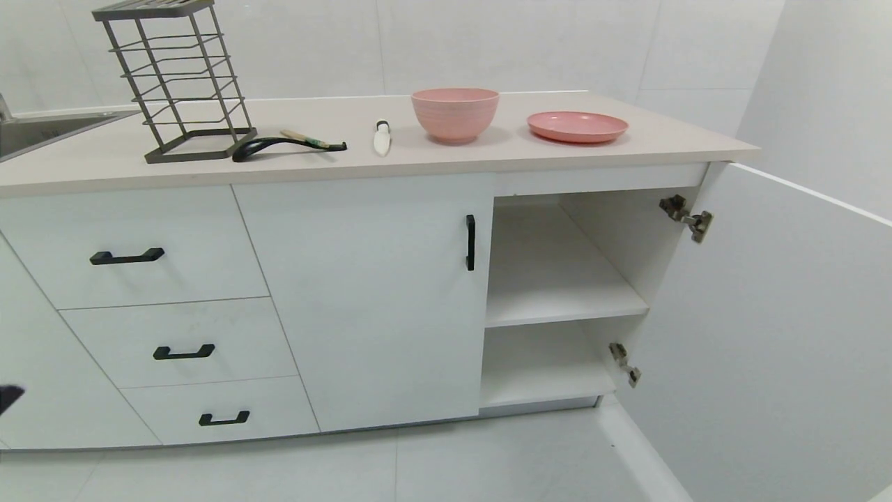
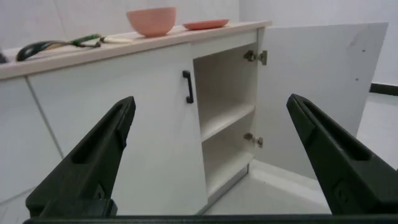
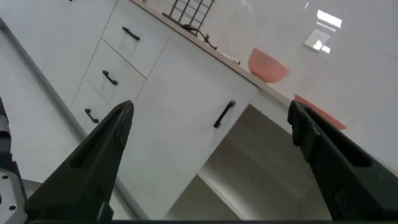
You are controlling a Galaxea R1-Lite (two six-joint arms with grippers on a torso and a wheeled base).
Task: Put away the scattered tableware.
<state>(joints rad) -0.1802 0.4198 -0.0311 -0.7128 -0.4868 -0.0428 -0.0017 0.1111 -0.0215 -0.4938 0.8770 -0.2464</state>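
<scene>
The pink ribbed round bowl (image 1: 455,113) stands upright on the pale tabletop (image 1: 104,160). The flat pink plate (image 1: 577,126) sits near it but apart, over the opened cupboard. On the bowl's other side lie a small white utensil (image 1: 382,138) and a black long-handled ladle (image 1: 279,145) with a wooden-handled piece (image 1: 304,138) against its stem. The ladle's scoop is just beside the foot of a dark wire rack (image 1: 178,77).

The left wrist view brings in the left pincer (image 2: 211,162), its black fingers (image 2: 93,168) spread wide with nothing between them. All the tableware lies well ahead of it and higher. The right wrist view gives the right pincer (image 3: 211,162), likewise agape and holding nothing, with bowl and plate well beyond it.

The head view takes in a steel sink (image 1: 42,129) past the rack, three white drawers (image 1: 181,341) with black handles, a shut cupboard door (image 1: 369,300), a door swung open (image 1: 787,314), and a white shelf (image 1: 557,293) inside. The wall and floor are pale tile.
</scene>
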